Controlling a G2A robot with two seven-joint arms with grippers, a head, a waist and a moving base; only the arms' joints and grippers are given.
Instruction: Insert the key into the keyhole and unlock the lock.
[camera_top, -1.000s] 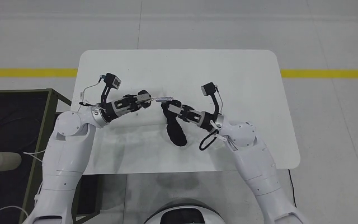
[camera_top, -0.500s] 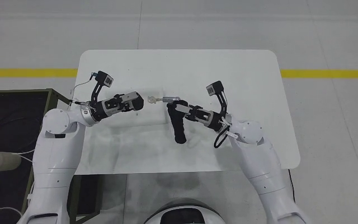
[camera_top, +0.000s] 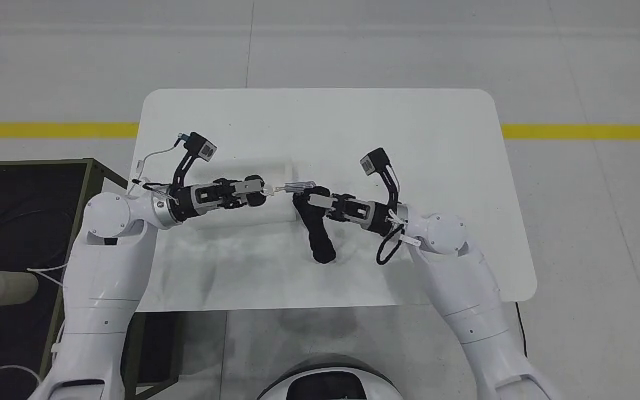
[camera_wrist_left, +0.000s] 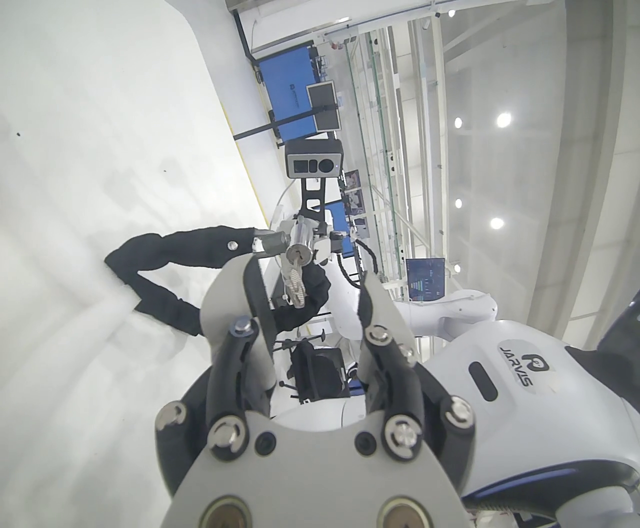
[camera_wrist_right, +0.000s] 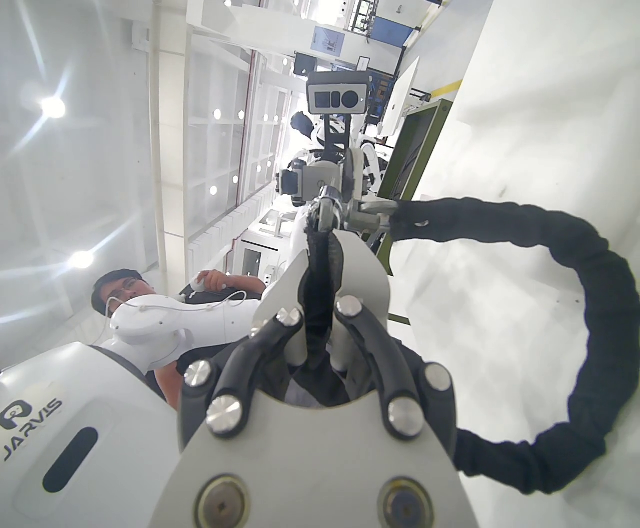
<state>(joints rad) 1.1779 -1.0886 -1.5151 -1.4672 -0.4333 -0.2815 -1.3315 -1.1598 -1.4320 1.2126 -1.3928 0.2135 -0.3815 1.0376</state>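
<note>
The lock is a black fabric-sleeved cable (camera_top: 318, 238) with a silver metal head (camera_top: 306, 194), held above the white table. My right gripper (camera_top: 322, 204) is shut on the sleeve just behind the head; in the right wrist view its fingers (camera_wrist_right: 360, 265) pinch the black sleeve (camera_wrist_right: 320, 280), and the cable (camera_wrist_right: 590, 310) loops round to the head (camera_wrist_right: 367, 212). The silver key (camera_wrist_left: 296, 282) sits in the keyhole (camera_wrist_left: 295, 252) and hangs from it. My left gripper (camera_top: 262, 190) is open, its fingertips (camera_wrist_left: 239, 280) either side of the key without gripping it.
The white table (camera_top: 450, 140) has free room on all sides of the lock. A dark cart (camera_top: 40, 220) stands beside the table's left edge. A yellow floor line (camera_top: 560, 131) runs behind the table.
The left gripper let go of the key and drew back to the left, leaving the key in the lock. It has now come back up to the key, open. The right arm shifted slightly with the lock.
</note>
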